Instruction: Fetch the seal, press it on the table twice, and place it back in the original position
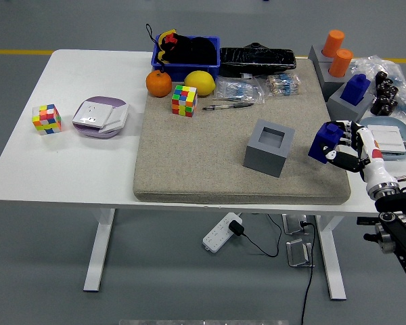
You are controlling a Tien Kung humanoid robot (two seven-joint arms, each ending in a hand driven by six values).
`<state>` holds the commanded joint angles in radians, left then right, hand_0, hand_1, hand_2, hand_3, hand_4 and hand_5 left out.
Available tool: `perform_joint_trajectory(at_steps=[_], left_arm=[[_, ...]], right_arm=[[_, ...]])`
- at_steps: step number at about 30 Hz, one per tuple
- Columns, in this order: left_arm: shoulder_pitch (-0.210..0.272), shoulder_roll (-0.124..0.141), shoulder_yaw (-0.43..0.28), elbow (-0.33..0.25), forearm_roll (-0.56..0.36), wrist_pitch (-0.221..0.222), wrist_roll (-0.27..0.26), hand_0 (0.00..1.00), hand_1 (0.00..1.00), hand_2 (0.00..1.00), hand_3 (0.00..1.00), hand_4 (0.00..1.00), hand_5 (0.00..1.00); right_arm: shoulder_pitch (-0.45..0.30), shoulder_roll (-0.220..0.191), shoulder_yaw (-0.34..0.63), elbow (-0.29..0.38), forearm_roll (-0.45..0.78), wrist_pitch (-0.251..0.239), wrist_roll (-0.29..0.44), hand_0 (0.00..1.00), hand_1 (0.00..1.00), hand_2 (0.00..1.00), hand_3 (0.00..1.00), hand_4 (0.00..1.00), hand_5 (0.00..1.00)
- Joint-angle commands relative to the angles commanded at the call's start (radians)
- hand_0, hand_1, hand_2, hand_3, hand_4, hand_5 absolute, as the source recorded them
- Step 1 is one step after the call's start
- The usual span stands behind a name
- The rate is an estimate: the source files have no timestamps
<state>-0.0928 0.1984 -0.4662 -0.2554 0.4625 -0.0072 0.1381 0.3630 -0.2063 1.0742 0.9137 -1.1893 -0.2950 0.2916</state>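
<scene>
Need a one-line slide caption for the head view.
Right hand holds a blue seal over the beige mat, right of the grey open box.

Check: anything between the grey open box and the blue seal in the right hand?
Nothing: head view shows only bare mat between grey box and blue seal, held by right hand.

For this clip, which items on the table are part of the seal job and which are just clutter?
In the job:
blue seal, gripped by the right hand over the beige mat
grey open box, the seal's holder

Lying about:
two colour cubes
orange
lemon
blue bin
pen
</scene>
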Motion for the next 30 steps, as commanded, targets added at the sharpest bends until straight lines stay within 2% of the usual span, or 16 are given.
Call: perform_joint_trajectory(at_steps=[12,18,23,30], left_arm=[[0.001,0.000,-0.005,0.000,0.004,0.000,-0.001,0.722,0.696,0.686,0.725,0.642,0.229],[0.002,0.000,-0.008,0.000,0.004,0.000,-0.001,0.722,0.696,0.687,0.725,0.642,0.229],[0.000,-0.001,-0.007,0.000,0.003,-0.001,0.000,0.722,0.696,0.687,0.725,0.643,0.230],[-0.001,-0.001,-0.011,0.000,0.003,-0.001,-0.001,0.722,0.696,0.687,0.725,0.643,0.230]], right_arm=[[0.027,0.007,-0.072,-0.068,0.037,0.005,0.006,0.594,0.457,0.458,0.504,0.622,0.002],[0.029,0.006,-0.089,-0.078,0.043,0.007,0.006,0.594,0.458,0.457,0.503,0.622,0.002],[0.029,0.002,-0.086,-0.065,0.040,0.006,0.004,0.592,0.457,0.458,0.503,0.622,0.002],[0.026,-0.006,-0.023,0.028,-0.001,0.001,-0.007,0.593,0.457,0.457,0.503,0.623,0.002]])
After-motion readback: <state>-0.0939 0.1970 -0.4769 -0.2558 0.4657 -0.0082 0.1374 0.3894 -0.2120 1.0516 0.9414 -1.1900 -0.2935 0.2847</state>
